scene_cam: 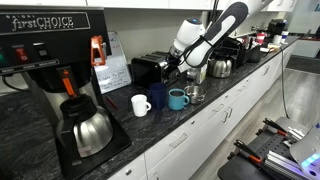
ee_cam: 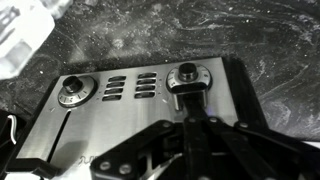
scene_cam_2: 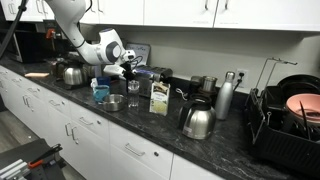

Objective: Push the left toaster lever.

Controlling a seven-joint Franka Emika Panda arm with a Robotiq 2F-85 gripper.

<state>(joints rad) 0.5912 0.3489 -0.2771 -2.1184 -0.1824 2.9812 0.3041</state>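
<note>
Wrist view: pincer (ee_cam: 190, 100) at the toaster (ee_cam: 130, 115) face, push seemingly done
Pressed together and holding nothing, the pincer tips sit just under one knob (ee_cam: 187, 77) of the chrome panel, likely over that side's lever, which they partly hide; the other knob (ee_cam: 75, 92) has a bare slot (ee_cam: 65, 135) below it. The toaster stands on the dark bench (scene_cam: 170, 125) behind a white mug (scene_cam: 141, 104). Approach looks complete; the lever seems to have dropped
</note>
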